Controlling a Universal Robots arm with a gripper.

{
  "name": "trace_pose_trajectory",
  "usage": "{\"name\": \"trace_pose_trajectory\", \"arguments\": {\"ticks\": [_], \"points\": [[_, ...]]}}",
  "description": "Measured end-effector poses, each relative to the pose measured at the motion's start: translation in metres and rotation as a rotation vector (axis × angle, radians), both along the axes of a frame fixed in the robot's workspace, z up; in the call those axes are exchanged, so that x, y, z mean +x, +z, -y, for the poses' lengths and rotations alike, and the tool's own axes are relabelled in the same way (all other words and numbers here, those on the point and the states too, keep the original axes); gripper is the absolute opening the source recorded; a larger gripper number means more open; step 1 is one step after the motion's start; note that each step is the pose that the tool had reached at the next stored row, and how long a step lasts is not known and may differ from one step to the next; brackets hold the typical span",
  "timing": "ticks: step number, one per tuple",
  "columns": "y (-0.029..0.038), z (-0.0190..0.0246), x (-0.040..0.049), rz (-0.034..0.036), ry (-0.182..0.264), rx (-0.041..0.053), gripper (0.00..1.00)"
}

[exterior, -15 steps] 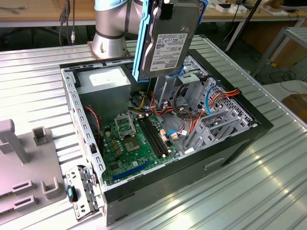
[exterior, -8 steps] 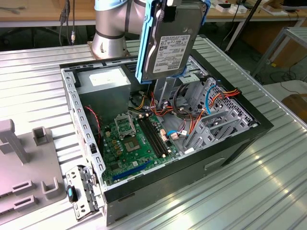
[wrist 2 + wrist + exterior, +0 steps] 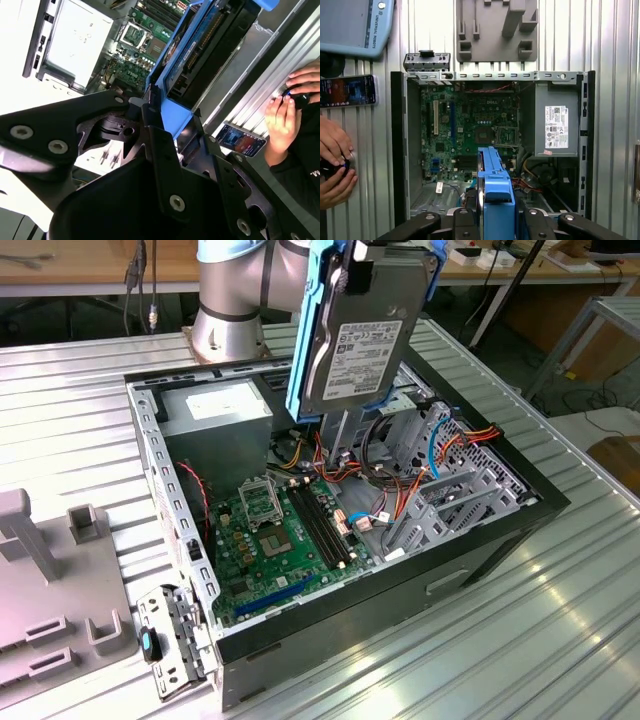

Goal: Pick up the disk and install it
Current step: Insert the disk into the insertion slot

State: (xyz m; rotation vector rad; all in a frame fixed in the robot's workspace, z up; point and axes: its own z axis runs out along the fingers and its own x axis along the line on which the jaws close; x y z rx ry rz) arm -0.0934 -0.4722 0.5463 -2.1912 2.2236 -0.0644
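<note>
Disk point(image 3: 365, 335) hangs on edge in the air, label facing out, its blue rails pinched in the claw point(image 3: 495, 216) gripping its upper end. Beneath lies the open computer case point(image 3: 480, 540), on the ribbed counter's point(image 3: 560, 640) middle.

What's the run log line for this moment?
tool: shut on disk | disk: on edge, above open case | install: not yet done
</note>
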Motion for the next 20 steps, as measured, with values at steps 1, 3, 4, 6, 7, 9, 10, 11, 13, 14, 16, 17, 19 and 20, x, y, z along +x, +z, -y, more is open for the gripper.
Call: {"name": "trace_pose_trajectory", "arguments": {"ticks": [1, 3, 4, 6, 7, 9, 10, 11, 13, 14, 16, 17, 19, 20], "points": [[-0.0002, 0.0007, 0.0, 0.0001, -0.003, -0.0004, 0.37], [-0.0005, 0.0033, 0.0, 0.0, -0.008, -0.001, 0.37], [-0.0006, 0.0047, 0.0, 0.0, -0.01, -0.001, 0.37], [-0.001, 0.0077, 0.0, 0.0, -0.016, -0.001, 0.37], [-0.0013, 0.009, 0.0, 0.0, -0.018, -0.001, 0.37], [-0.0026, 0.0143, 0.0, 0.0, -0.023, -0.001, 0.37], [-0.0032, 0.017, 0.0, 0.0, -0.025, -0.0011, 0.37], [-0.0035, 0.0184, 0.0, -0.0002, -0.025, -0.0012, 0.37], [-0.0043, 0.0232, 0.0009, -0.0004, -0.028, -0.0008, 0.37], [-0.0046, 0.0245, 0.0018, -0.0004, -0.029, -0.0003, 0.37], [-0.0046, 0.0245, 0.0084, -0.0005, -0.03, -0.0005, 0.37], [-0.0049, 0.0245, 0.0145, -0.0005, -0.029, -0.0004, 0.37], [-0.0072, 0.0246, 0.0264, -0.0003, -0.015, -0.0002, 0.37], [-0.0078, 0.0246, 0.0269, -0.0004, 0.004, -0.0003, 0.37]]}}
